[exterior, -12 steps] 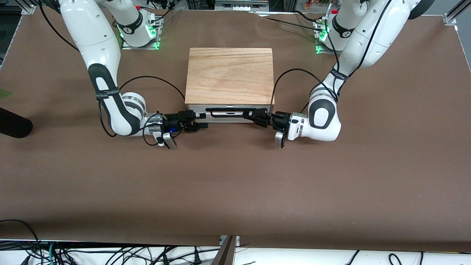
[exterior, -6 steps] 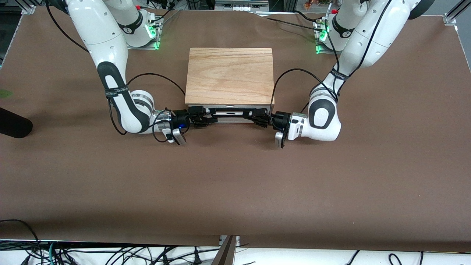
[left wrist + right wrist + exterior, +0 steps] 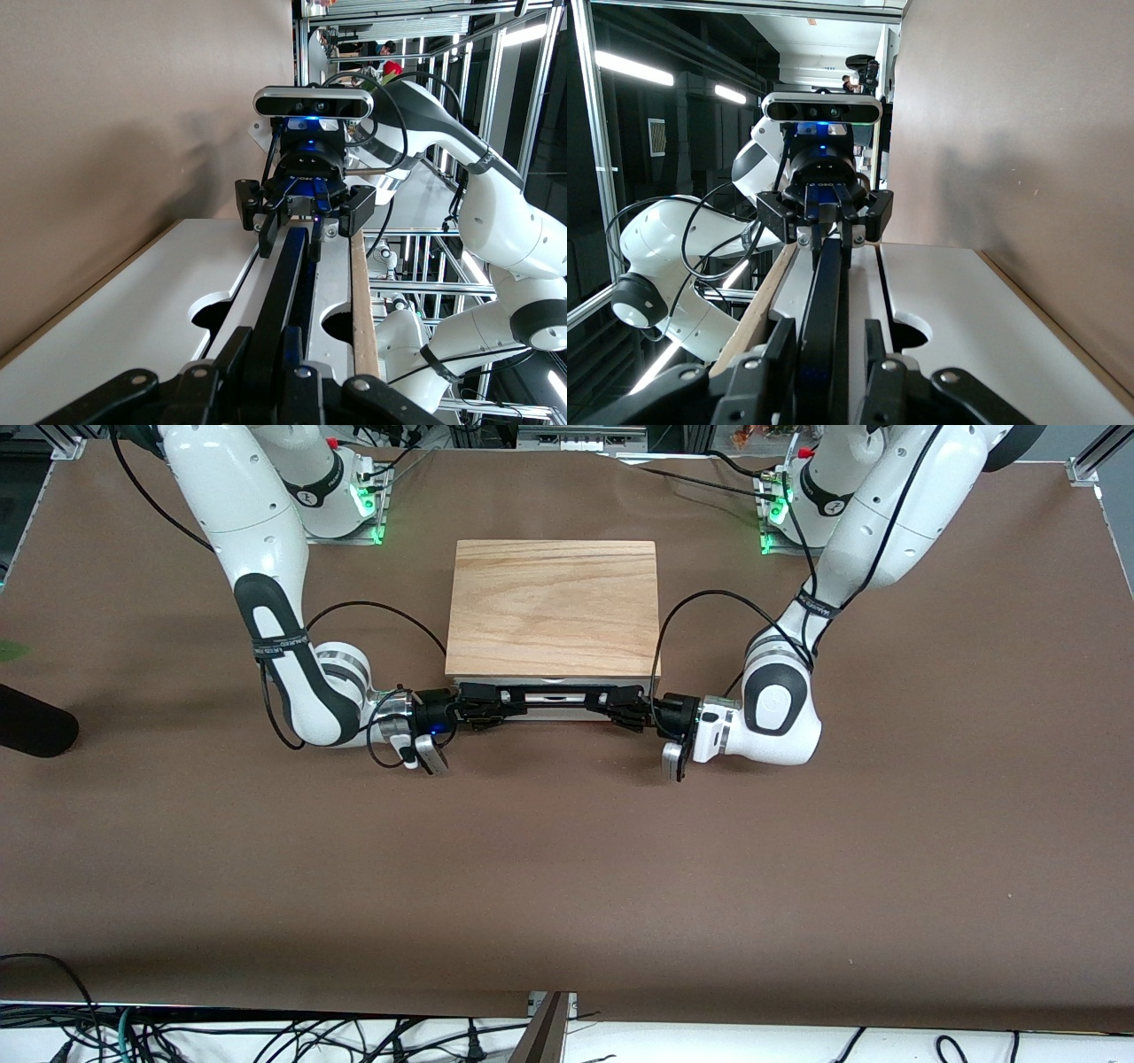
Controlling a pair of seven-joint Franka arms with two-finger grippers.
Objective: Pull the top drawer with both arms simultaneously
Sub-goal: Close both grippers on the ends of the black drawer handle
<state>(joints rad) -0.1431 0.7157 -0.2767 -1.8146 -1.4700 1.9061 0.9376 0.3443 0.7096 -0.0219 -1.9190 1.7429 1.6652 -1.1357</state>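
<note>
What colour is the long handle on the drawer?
Black. The handle shows best in the left wrist view, running along the white drawer front.

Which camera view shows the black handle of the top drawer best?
The left wrist view: the handle runs lengthwise along the white drawer front. The right wrist view shows it similarly. The front view shows only a short stretch under the wooden top.

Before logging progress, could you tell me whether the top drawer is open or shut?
Shut: the top drawer front sits flush under the wooden top.
</note>
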